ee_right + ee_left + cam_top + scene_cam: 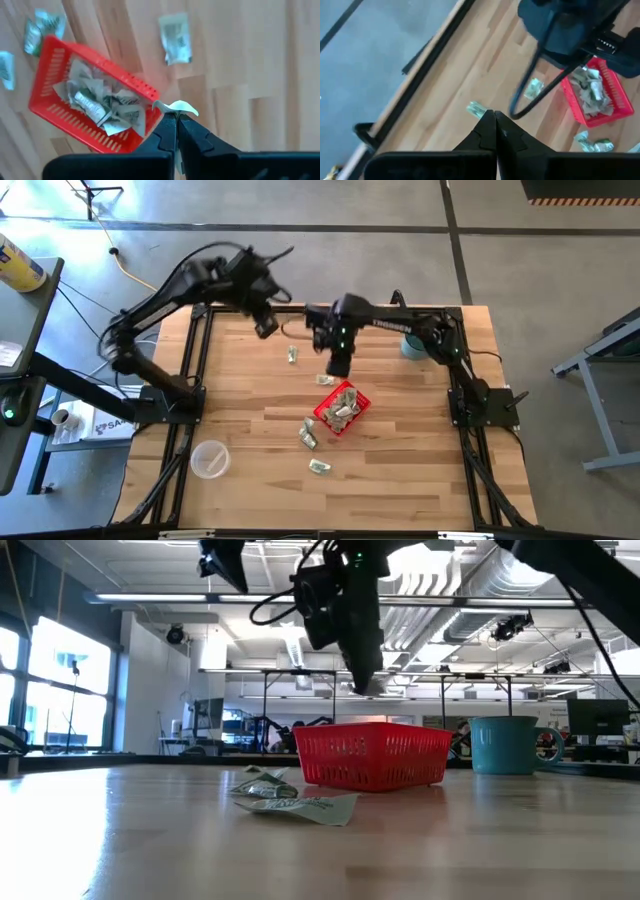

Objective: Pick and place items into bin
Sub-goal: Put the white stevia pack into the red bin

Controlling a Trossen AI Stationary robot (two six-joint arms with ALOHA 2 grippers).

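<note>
The red mesh basket (343, 409) sits mid-table and has several pale green-and-white packets (97, 102) inside. My right gripper (338, 366) hangs above the table just beyond the basket's far side (150, 92), shut on one small packet (175, 106). Loose packets lie flat on the wood: one (292, 355) toward the far left, one (326, 380) under the right gripper, three (308, 435) (320, 467) on the near side. My left gripper (266, 326) is raised near the far edge, shut and empty (495, 117). My right gripper pinches a small pale packet by one edge (176, 109) between its two fingertips, coming from above and pointing down. The packet is lifted clear of the table, well above the basket's rim (370, 726), and its free part sticks out past the fingertips (370, 688).
A teal mug (411, 346) stands at the far right by the right arm. A clear plastic cup (210, 459) stands near the front left. Bare wood lies left and right of the basket. A black frame edges the table (190, 360).
</note>
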